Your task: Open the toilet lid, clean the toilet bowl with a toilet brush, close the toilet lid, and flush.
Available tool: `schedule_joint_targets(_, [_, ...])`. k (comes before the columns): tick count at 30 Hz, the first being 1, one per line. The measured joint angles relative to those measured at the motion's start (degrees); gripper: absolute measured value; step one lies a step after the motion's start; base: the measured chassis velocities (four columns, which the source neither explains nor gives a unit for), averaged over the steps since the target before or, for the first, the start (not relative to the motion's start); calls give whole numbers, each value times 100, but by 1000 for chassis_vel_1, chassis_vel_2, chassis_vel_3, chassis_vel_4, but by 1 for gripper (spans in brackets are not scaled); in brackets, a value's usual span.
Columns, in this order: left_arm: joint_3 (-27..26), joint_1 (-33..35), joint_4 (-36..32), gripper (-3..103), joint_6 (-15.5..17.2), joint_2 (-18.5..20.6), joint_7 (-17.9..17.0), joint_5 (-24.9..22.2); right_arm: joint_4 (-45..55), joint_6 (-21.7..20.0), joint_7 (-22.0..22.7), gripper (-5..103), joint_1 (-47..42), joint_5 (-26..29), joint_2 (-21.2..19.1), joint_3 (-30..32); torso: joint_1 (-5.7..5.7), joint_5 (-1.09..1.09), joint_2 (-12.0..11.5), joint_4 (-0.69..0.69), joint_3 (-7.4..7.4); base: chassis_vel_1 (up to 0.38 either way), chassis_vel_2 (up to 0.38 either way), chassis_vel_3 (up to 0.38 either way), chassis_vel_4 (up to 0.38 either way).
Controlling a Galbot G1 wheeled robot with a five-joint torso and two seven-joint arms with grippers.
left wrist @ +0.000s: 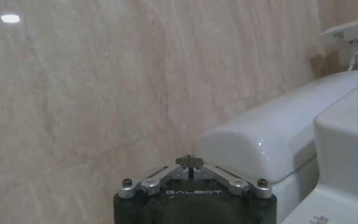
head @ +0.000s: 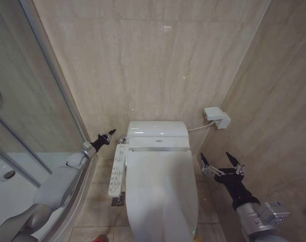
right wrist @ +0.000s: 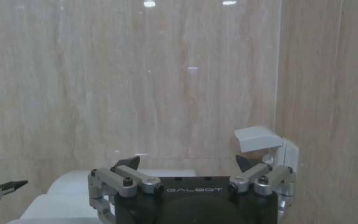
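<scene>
1. The toilet lid (head: 160, 186) lies down over the bowl; nothing appears done yet.
2. Left gripper (head: 107, 135) clenched, empty, beside the tank (head: 157, 129).
3. Right gripper (head: 222, 162) spread, empty, right of the lid.

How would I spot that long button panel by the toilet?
Find the toilet lid, shut, in the middle. Along its left side, next to the shower glass, runs the remote panel: a narrow white strip dotted with small buttons, unlike the smooth lid.

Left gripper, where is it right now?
In the head view the left gripper is on the left, fingers shut, just off the rear left corner of the toilet, beside the remote panel and the closed toilet lid.
</scene>
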Motion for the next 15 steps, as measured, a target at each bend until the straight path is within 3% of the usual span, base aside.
schedule_joint_targets(6, [10, -10, 142, 0, -135, -1, 461, -101, 0, 0, 0, 100, 0, 0, 0, 0, -6, 2, 2, 2, -2, 0, 0, 0, 0])
schedule_joint_targets(15, [10, 7, 322, 0, -268, 46, 776, -101, 0, 0, 0, 100, 0, 0, 0, 0, -5, 2, 1, 2, -2, 0, 0, 0, 0])
